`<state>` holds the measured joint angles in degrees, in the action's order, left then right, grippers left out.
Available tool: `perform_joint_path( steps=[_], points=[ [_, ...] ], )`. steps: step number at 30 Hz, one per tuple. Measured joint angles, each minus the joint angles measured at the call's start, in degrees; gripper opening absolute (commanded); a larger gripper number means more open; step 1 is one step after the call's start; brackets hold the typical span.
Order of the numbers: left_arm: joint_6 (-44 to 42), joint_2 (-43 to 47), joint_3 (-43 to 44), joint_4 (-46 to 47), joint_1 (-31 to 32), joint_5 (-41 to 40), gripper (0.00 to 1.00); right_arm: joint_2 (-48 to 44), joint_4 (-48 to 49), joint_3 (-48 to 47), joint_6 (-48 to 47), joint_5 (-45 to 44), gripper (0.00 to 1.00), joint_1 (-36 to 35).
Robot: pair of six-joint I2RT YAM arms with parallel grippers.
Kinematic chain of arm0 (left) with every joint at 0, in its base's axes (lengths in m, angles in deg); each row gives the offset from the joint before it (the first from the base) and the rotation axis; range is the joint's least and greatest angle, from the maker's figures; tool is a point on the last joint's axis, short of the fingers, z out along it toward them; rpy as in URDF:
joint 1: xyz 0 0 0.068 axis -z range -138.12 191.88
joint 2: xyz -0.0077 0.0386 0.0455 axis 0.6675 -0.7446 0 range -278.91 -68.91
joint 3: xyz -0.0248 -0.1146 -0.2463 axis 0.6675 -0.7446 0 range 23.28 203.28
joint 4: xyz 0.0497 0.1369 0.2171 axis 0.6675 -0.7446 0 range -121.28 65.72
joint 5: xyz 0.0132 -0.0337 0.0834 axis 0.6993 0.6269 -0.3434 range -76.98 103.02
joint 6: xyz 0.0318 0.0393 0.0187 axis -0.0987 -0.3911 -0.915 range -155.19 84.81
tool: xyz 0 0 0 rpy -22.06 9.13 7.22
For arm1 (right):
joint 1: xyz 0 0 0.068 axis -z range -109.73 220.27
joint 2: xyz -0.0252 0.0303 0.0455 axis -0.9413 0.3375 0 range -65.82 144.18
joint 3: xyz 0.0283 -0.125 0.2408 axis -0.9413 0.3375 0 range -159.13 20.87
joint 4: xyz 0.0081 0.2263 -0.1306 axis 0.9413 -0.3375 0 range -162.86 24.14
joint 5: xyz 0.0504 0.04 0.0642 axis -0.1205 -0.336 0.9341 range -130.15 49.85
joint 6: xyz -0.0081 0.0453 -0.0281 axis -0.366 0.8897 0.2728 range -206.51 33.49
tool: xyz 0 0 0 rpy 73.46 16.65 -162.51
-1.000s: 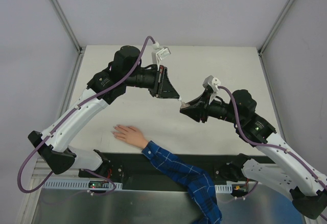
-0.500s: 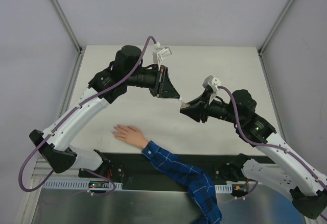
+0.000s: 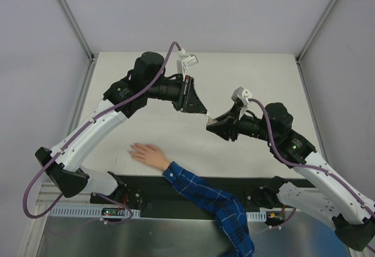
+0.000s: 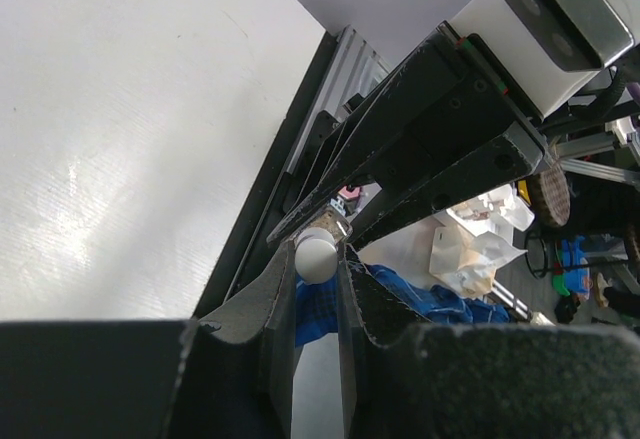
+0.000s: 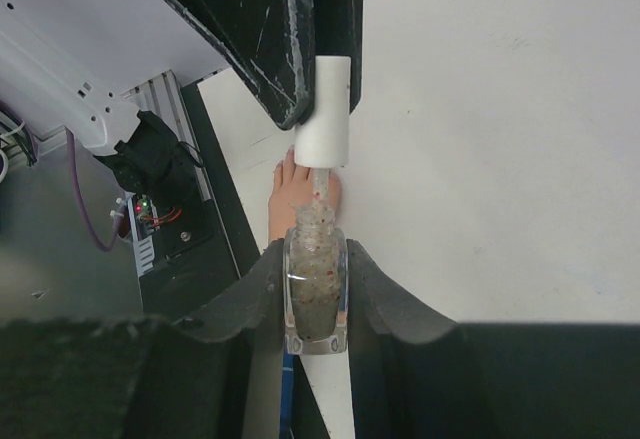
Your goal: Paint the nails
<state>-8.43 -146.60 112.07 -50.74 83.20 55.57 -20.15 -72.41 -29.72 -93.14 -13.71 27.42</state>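
Note:
My left gripper [image 3: 204, 115] is shut on the white cap [image 4: 317, 258] of the polish brush. My right gripper [image 3: 210, 126] is shut on a small clear bottle [image 5: 316, 281] of glittery polish. The two meet in mid-air over the middle of the table. In the right wrist view the white cap [image 5: 322, 114] stands just above the bottle's neck, with the brush stem [image 5: 318, 185] running into it. The pale hand [image 3: 147, 153] lies flat near the front edge, palm down, in a blue plaid sleeve [image 3: 205, 195]. Its nails are too small to make out.
The white table [image 3: 258, 75] is walled by grey panels and metal frame posts at the back and sides. A black strip [image 3: 146, 187] with the arm bases runs along the near edge. The sleeve crosses this strip between the two bases.

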Motion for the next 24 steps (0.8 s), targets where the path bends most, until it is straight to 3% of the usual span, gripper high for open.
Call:
perform_joint_path(
  steps=[24],
  points=[
    [-3.5,-0.5,-0.5,-1.3,2.4,-1.5,0.00,2.2,-0.7,-2.5,0.2,-0.3,0.00,-0.2]
  ],
)
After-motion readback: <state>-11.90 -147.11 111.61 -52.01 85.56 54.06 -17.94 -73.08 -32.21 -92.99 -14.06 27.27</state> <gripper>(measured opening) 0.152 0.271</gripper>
